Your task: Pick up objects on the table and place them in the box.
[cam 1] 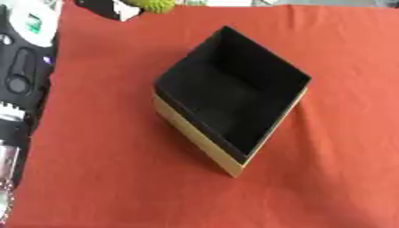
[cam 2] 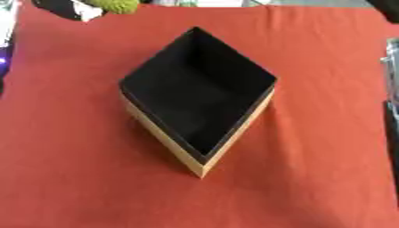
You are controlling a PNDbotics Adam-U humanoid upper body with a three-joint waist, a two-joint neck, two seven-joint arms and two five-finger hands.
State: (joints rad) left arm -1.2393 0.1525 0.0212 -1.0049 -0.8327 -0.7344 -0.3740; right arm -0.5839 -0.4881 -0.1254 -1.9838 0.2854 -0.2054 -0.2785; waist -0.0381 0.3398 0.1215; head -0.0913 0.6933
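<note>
An open box with a black inside and tan outer walls stands cornerwise on the middle of the red cloth. I see nothing inside it. A yellow-green lumpy object shows at the far edge, cut off by the top of the view. Right beside it is a black and white shape that looks like my left hand. My left arm runs up the left edge toward it. Whether the hand touches the green object is hidden. My right hand seems to show at the right edge of the right eye view.
The red cloth covers the table around the box on all sides. A dark upright part stands at the right edge of the right eye view. Dark and white items lie beyond the cloth's far edge.
</note>
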